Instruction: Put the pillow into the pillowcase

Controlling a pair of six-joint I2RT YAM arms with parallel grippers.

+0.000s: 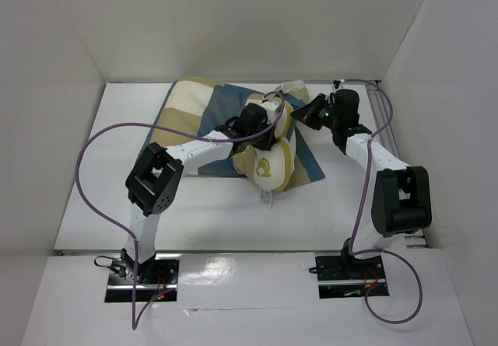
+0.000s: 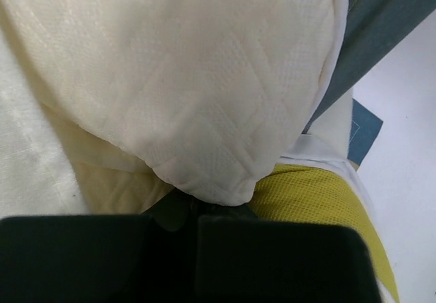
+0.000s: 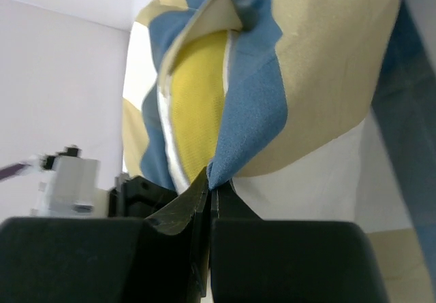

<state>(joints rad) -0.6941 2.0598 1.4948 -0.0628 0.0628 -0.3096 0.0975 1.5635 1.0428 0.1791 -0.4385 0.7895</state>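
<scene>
At the tip of the left arm, the left pincer (image 2: 197,211) is clenched on a bulging corner of the soft, cream-white quilted pillow (image 2: 204,78), its dark fingers pressed together just under the fabric. Right beside that corner runs a band of yellow mesh (image 2: 320,201) belonging to the same cushion, and past it, at the upper right of the wrist view, a strip of blue cloth.

The right pincer (image 3: 211,190) is clamped on a blue edge of the thin pillowcase (image 3: 252,112) in big blue, tan and cream checks. The cloth rises from the closed jaws in folds, and yellow mesh shows in the gap between them.

From above, the two pincers sit near each other at the far middle of the white tabletop (image 1: 210,214). The pillow is bunched between them, its far part among the raised folds of the cover. Its near end, with a round yellow logo (image 1: 267,166), sticks out toward the arm bases. The rest of the pillowcase lies spread flat to the far left. A purple cable (image 1: 85,167) loops beside the left arm.
</scene>
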